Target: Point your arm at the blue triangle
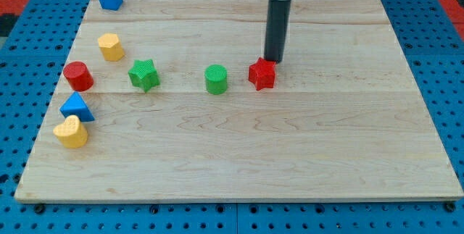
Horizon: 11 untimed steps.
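Wooden surface [239,161] on a blue pegboard [449,82]. No pincer is fitted, so no pincer state can be told. My tip [272,61] is seen touching the red star [262,74]. The blue triangle [76,107] is placed far towards the view's left, between a red cylinder [77,76] and a yellow heart [71,132].

Between my tip [273,60] and the blue triangle [76,107] near the board's left edge stood the red star [262,74], green cylinder [216,79] and green star [143,74].

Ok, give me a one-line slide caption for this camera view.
My tip rests against the back of the red star, far right of the blue triangle near the board's left edge.
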Tool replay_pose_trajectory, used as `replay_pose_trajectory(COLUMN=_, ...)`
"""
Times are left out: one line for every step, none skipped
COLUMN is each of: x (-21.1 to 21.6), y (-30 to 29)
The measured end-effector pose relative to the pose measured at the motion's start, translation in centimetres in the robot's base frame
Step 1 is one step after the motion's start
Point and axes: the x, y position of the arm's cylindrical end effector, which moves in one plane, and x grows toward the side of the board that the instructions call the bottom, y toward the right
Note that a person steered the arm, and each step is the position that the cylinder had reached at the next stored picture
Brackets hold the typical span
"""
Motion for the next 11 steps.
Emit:
replay_pose_trajectory(x=1.9, y=0.0)
replay_pose_trajectory(x=0.6, y=-1.3)
replay_pose_trajectory(x=-1.6, y=-1.0)
replay_pose_trajectory(x=-6.9, y=-2.7)
replay_pose_trajectory(x=-7.8, y=-12.9)
replay_pose_trajectory(x=-10.0, y=-22.7)
replay_pose_trajectory(x=-12.5, y=-29.5)
replay_pose_trajectory(x=-12.4, y=-34.7)
replay_pose_trajectory(x=-10.3, y=-36.5)
replay_pose_trajectory(x=-7.5, y=-35.2)
replay_pose_trajectory(x=-6.9, y=-34.9)
